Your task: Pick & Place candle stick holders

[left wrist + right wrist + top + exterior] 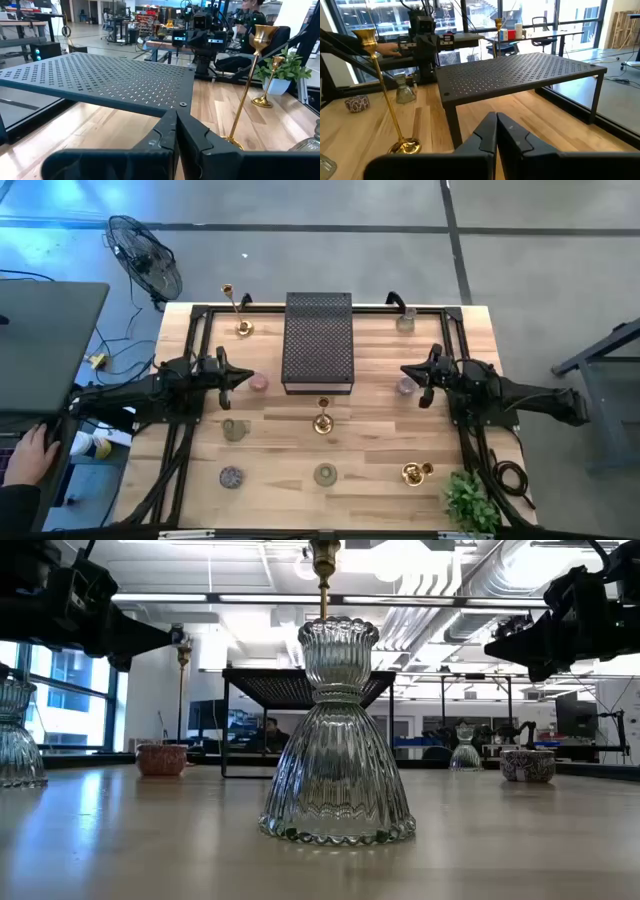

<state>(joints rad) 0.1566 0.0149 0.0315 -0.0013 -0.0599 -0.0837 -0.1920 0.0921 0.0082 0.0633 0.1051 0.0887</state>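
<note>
While sitting mid-table, big dark perforated metal box dominating – left gripper and right gripper hovering either side of it, both pinched together, holding nothing. Scattered round on the pale wooden table: tall shiny gold candlestick just in front of the box, ribbed clear glass holder nearer the front edge, small pink cup beside the left gripper.

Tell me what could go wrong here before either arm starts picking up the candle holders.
The tall gold candlestick stands on a slim stem just in front of the dark perforated stand, between both shut grippers (left gripper, right gripper); a sideways brush could topple it. The gold holder beside the plant may be awkward to reach.
</note>
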